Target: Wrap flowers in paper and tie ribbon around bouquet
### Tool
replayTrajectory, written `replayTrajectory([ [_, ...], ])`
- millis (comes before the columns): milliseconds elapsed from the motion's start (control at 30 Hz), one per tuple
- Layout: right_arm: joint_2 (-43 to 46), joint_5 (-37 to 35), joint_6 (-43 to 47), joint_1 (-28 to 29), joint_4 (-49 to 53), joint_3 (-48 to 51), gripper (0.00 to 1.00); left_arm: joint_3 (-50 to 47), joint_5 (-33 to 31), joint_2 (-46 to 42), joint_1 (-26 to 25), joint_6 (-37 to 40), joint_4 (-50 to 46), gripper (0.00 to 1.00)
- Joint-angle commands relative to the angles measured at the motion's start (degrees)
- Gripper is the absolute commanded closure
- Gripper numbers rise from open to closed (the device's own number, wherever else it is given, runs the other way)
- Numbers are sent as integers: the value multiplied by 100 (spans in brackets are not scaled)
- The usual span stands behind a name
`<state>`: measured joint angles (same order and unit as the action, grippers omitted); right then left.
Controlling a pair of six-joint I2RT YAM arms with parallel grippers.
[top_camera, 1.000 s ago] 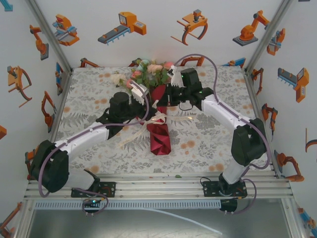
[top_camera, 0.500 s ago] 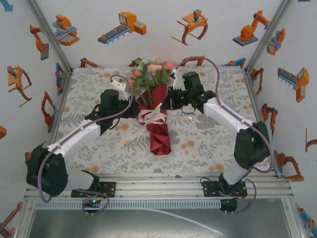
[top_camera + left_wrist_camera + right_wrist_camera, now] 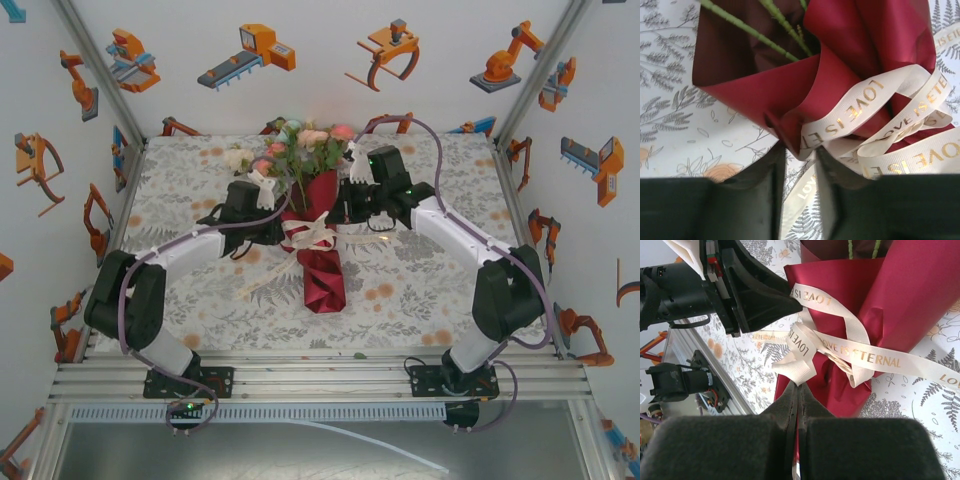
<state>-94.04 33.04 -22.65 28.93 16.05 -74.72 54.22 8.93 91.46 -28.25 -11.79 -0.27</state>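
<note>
Your right gripper is clamped on a ribbon loop right of the bouquet, likely for tension. The left gripper opposite straddles a strand, grip unclear.

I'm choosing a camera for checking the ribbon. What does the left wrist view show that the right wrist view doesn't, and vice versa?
Left wrist, not right: the left gripper from behind, fingers slightly apart, a ribbon strand visible through the gap. Right wrist, not left: the right gripper shut on a ribbon loop, and the left gripper's tip side-on at the ribbon. Both: the dark red paper, the gold-lettered ribbon, the printed tablecloth.
</note>
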Motion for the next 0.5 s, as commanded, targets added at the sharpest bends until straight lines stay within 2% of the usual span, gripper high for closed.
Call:
replayTrajectory([
  [0,182,-199,44,12,6,-159,100,221,252,82,-2,-288,204,89],
  [133,271,-365,-92,8,-82,-80,100,-11,89,-374,-1,-622,207,96],
  [267,386,-524,-178,5,-295,165,100,-260,-154,-987,-9,-911,-157,97],
  [467,422,-582,-224,7,-353,276,100,-614,-291,-1580,-11,-939,-414,97],
])
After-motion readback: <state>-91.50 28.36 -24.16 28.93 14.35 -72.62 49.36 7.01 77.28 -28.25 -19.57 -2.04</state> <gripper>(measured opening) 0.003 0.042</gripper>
